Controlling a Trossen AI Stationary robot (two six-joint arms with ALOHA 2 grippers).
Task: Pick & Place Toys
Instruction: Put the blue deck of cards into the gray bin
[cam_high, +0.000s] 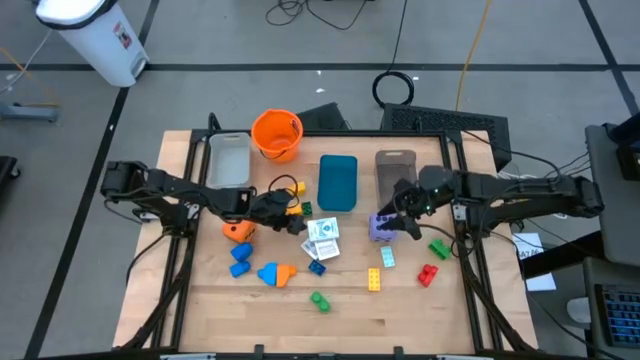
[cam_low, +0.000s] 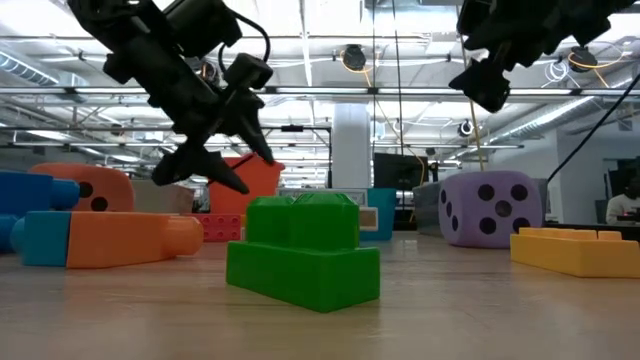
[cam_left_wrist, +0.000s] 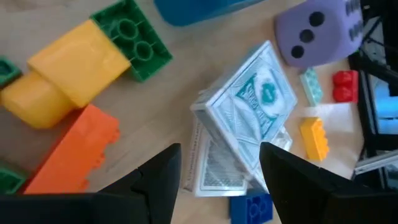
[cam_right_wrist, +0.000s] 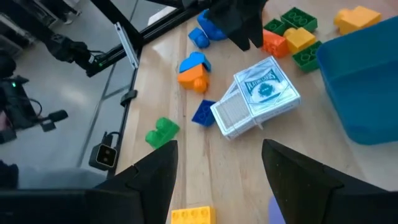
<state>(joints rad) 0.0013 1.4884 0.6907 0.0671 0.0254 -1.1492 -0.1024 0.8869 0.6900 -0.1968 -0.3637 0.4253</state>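
A loose pile of white printed cards (cam_high: 322, 236) lies mid-table, with a purple die (cam_high: 382, 228) to its right and an orange die (cam_high: 238, 231) to its left. Bright bricks are scattered around: a yellow, green and orange cluster (cam_left_wrist: 93, 56), a green brick (cam_high: 320, 300), a yellow one (cam_high: 373, 280) and a red one (cam_high: 428, 274). My left gripper (cam_high: 290, 215) hangs open just left of the cards, tilted down toward them (cam_left_wrist: 249, 118). My right gripper (cam_high: 402, 220) is open, raised above the purple die's far right side, with nothing between its fingers (cam_right_wrist: 217, 168).
Along the far side stand a grey tray (cam_high: 229, 160), an orange bucket (cam_high: 276, 135), a teal tray (cam_high: 338, 182) and a brown tray (cam_high: 396, 170). Black frame rails (cam_high: 470, 270) run along the table's left and right edges.
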